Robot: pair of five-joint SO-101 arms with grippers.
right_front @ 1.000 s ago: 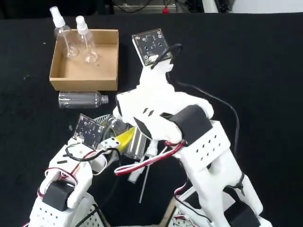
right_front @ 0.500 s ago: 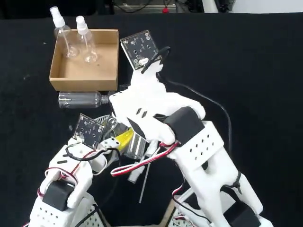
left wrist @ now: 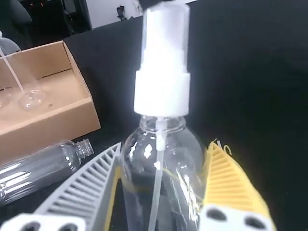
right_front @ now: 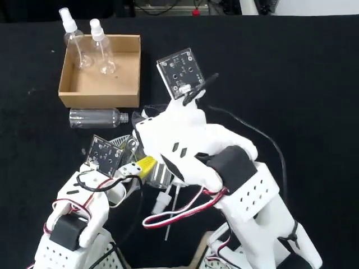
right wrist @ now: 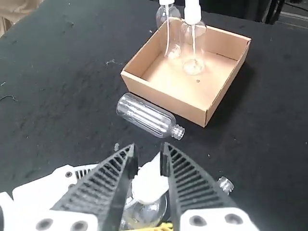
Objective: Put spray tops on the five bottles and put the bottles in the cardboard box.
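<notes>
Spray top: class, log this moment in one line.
left gripper: grips bottle | right gripper: grips spray top | cardboard box: two capped bottles | beside box: uncapped bottle

No legible text, no labels, numbers or signs on anything in view

there are three capped bottles, two bare bottles, one loose spray top and one cardboard box.

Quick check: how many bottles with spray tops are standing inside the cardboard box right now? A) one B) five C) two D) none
C: the cardboard box holds two upright topped bottles, the corner bottle and the second bottle beside it.
</notes>
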